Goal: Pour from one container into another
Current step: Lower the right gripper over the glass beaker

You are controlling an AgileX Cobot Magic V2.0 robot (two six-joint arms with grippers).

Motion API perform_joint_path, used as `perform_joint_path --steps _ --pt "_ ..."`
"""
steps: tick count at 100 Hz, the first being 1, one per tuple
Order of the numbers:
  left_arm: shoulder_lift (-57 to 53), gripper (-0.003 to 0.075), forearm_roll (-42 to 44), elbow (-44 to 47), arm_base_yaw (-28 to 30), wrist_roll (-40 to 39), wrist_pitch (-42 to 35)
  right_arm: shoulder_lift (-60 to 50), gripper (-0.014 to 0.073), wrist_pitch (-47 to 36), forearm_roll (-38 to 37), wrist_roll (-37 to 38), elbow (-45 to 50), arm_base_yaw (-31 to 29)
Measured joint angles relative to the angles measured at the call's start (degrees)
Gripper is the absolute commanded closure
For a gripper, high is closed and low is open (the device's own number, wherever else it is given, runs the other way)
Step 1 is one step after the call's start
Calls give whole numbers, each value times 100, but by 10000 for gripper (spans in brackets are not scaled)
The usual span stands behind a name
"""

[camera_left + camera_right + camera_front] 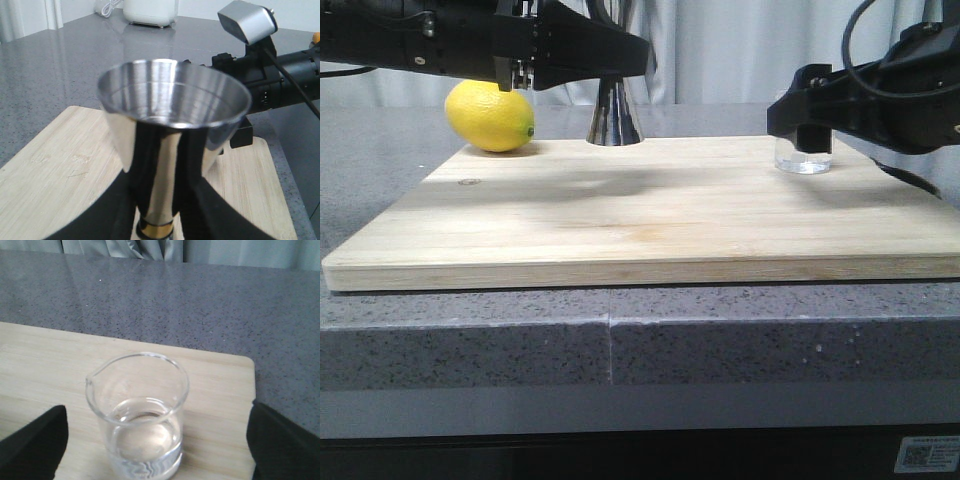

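Glass beaker (pixel 137 415) near board's (pixel 620 230) corner, between spread right fingers (pixel 35 440).

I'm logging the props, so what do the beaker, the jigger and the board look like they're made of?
Beaker: clear glass by the look, see-through walls, a little clear liquid inside.
Jigger: polished metal, probably steel; mirror reflections, gold-coloured band at the waist.
Board: pale wood, matte, visible grain and layered edge.

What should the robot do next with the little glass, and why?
Probably close the right end effector on the glass beaker. Its fingers stand apart on both sides of the upright beaker, which holds clear liquid, while the left end effector grips the steel jigger.
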Motion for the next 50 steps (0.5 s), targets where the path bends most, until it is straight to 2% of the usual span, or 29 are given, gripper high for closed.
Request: perform_joint_path --steps 50 --pt "0 554 0 0 0 0 0 339 -62 -165 -101 136 -137 0"
